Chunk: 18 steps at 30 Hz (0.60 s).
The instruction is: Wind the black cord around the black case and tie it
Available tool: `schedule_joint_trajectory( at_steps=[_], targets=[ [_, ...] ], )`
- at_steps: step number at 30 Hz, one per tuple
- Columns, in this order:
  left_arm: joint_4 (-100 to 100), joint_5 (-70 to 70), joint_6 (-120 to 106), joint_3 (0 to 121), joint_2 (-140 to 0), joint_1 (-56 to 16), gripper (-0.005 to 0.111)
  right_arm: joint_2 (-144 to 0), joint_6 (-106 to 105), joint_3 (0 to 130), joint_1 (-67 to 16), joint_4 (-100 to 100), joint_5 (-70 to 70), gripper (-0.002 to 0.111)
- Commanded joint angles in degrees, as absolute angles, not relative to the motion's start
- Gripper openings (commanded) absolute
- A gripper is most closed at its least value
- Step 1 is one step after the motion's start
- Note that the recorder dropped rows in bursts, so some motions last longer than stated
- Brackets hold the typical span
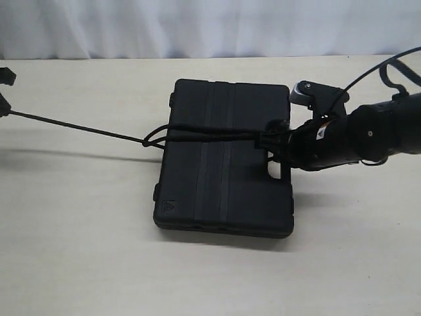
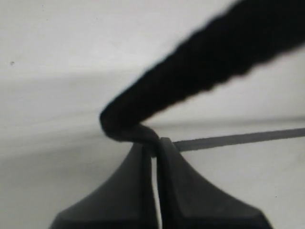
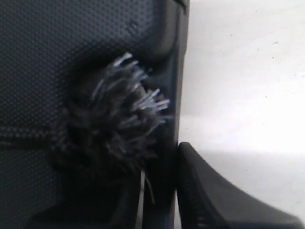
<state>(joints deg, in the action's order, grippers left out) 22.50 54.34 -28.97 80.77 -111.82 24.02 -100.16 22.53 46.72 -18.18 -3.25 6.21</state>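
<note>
The black case lies flat mid-table, handle side to the right. The black cord crosses its lid and runs taut off its left edge to my left gripper at the far left. In the left wrist view that gripper is shut on the cord, which bends sharply at the fingertips. My right gripper sits at the case's handle edge. In the right wrist view its jaws straddle the case's rim, outer finger against the side. The cord's frayed tuft hides the inner finger.
A pale tabletop surrounds the case, with a white curtain behind it. The right arm's bulky black wrist and its cable hang over the table to the right of the case.
</note>
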Motion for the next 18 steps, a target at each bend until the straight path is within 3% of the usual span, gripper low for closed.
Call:
schedule_joint_trajectory(
  at_steps=[1, 6, 9, 18],
  targets=[
    [15.6, 47.2, -27.0, 81.3, -111.5, 26.0, 0.0, -99.6, 22.8, 46.6, -16.8, -0.4, 5.9, 0.01],
    [15.8, 47.3, -27.0, 81.3, -111.5, 26.0, 0.0, -99.6, 20.9, 49.5, -16.8, -0.4, 12.6, 0.044],
    [16.7, 47.4, -27.0, 81.3, -111.5, 26.0, 0.0, -99.6, 20.2, 53.4, -16.8, -0.4, 21.3, 0.058],
    [18.4, 47.7, -27.0, 81.3, -111.5, 26.0, 0.0, -100.3, 18.4, 56.2, -16.8, -2.2, 28.3, 0.058]
  ],
)
